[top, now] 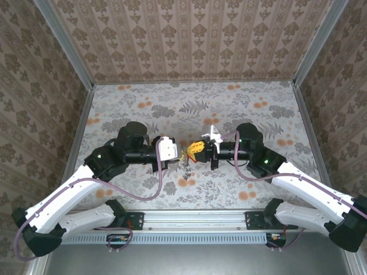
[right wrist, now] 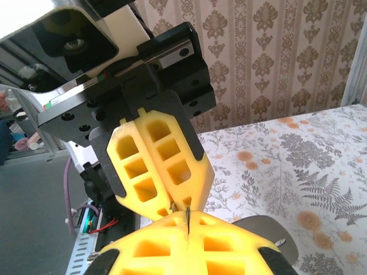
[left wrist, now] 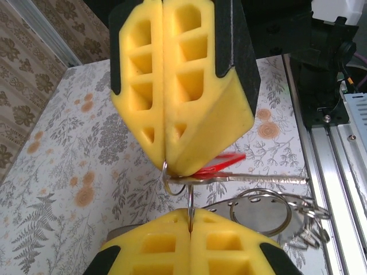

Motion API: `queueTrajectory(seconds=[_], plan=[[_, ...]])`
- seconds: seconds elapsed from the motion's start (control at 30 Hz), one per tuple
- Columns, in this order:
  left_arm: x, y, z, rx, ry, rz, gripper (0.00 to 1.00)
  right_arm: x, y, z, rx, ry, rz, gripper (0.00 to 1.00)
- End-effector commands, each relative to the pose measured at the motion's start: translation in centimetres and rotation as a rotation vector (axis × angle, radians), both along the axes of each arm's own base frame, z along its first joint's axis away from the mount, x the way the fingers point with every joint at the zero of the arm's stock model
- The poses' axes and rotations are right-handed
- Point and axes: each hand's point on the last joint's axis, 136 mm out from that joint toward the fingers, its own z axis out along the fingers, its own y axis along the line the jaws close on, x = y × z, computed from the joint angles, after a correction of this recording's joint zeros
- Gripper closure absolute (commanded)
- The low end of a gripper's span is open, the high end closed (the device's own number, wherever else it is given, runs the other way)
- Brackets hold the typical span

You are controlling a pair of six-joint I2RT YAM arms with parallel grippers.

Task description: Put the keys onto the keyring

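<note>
**Two tight pinches on very thin metal: a slip is the main danger**

The left gripper (left wrist: 189, 222) is clenched on a thin wire (left wrist: 189, 203) that stands straight out from between its fingers. The right gripper (left wrist: 171, 167) meets it tip to tip and is clenched too. The key (left wrist: 264, 179) with its red tag (left wrist: 226, 162) comes out sideways from just under that tip, so I judge that it grasps the head of the key. The ring (left wrist: 231, 214) hangs just beyond the left fingers and close under the key. Some more metal pieces (left wrist: 312, 220) are at its far side, and all of this is above the table (left wrist: 86, 172).

The soft fingers hold only a very small part of the metal. If one arm pulls or turns a little too much, the wire can slide out of the pinch. The key can also twist in the right fingers, and then everything may drop to the table. The two tips are almost touching, so they may push each other and lose the alignment.

The contact points themselves are hidden inside the closed fingers. I cannot tell if the thin wire is part of the ring or a separate small loop. I also cannot tell if the key already sits on it, or if the key touches the ring. In the view from above the metal is too small to make out
</note>
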Motion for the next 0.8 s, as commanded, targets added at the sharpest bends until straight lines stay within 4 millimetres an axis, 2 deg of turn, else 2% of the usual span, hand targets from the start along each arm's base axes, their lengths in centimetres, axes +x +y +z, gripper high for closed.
queueTrajectory(seconds=[0.0, 0.43, 0.57, 0.67, 0.77], plan=[[0.0, 0.0, 2.3, -0.064, -0.072, -0.007, 1.0, 0.0, -0.8, 0.2, -0.001, -0.006, -0.028, 1.0], [-0.3, 0.2, 2.8, -0.079, -0.081, -0.013, 1.0, 0.3, -1.0, 0.0, -0.007, 0.008, -0.034, 1.0], [-0.2, 0.1, 2.5, -0.064, -0.079, -0.013, 1.0, -0.4, -1.0, 0.8, 0.018, -0.007, -0.003, 1.0], [-0.7, 0.0, 2.4, -0.065, -0.067, -0.04, 1.0, -1.5, -1.4, 1.7, 0.066, -0.061, 0.028, 1.0], [-1.4, -0.2, 2.6, -0.074, -0.043, -0.076, 1.0, -2.2, -1.6, 1.7, 0.083, -0.085, 0.05, 1.0]])
